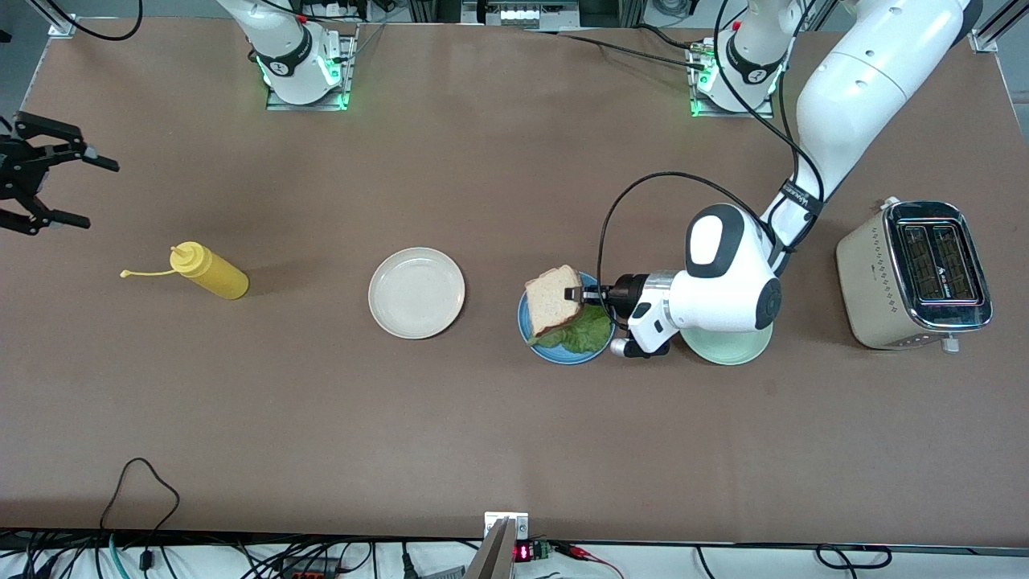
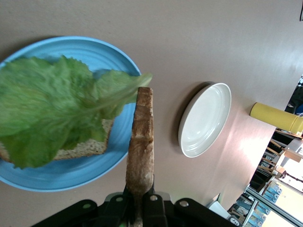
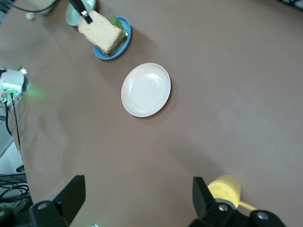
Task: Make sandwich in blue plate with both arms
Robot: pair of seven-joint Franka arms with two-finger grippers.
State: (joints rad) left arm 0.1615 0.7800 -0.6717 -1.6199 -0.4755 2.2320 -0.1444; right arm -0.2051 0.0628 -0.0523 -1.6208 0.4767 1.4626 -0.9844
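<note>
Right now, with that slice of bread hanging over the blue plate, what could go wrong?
The left gripper pinches the top bread slice by one edge only, so it may sag or slip as it comes down. The lettuce on the lower slice curls up against the held slice, so it could be dragged off or folded. The lettuce also overhangs the lower slice, so the sandwich may end up lopsided. The right gripper moves, open, near the mustard bottle.

Even, bright overhead light falls on my bench, with soft short shadows beside the yellow bottle. Glare streaks the toaster top. In my left wrist view the lettuce is soft with blur, and a pale sheen lies beside the cream plate.
</note>
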